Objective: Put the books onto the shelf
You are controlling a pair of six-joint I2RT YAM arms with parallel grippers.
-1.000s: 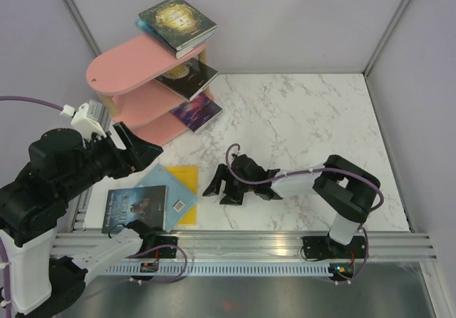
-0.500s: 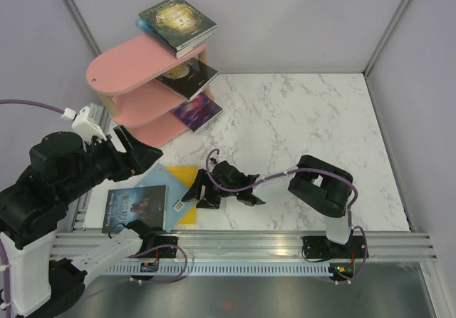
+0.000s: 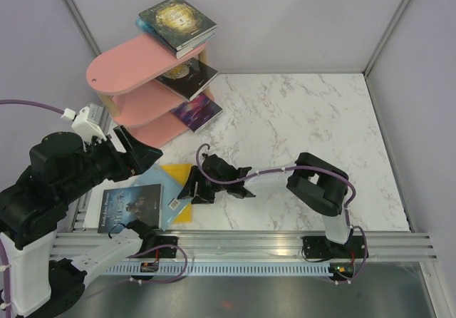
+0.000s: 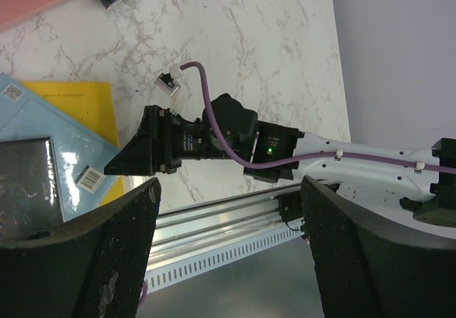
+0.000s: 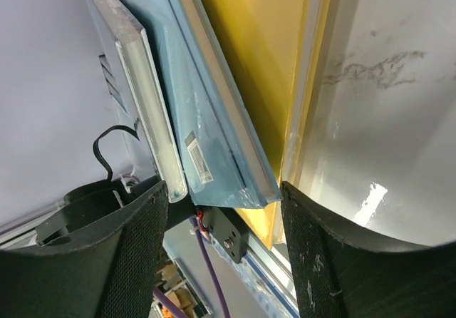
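The pink shelf (image 3: 125,65) stands at the back left. A dark gold-moon book (image 3: 178,22) lies on its top tier, another dark book (image 3: 187,78) on the middle, and a purple one (image 3: 196,111) on the bottom. On the table a dark book (image 3: 132,207) lies on a light blue book (image 3: 158,182), and that on a yellow book (image 3: 182,174). My right gripper (image 3: 188,190) lies low at this stack's right corner. Its open jaws straddle the light blue (image 5: 206,111) and yellow (image 5: 249,47) edges. My left gripper (image 3: 139,154) hangs open and empty above the stack.
The white marble table (image 3: 306,118) stretches right of the stack. An aluminium rail (image 3: 242,243) runs along the near edge, just below the books. Grey-purple walls close in the back and sides. The right arm's purple cable (image 4: 206,111) loops above its wrist.
My right arm has reached leftward across the table to the stack's corner, its jaws narrowing. The stack has shifted and turned slightly. The left arm has barely moved.
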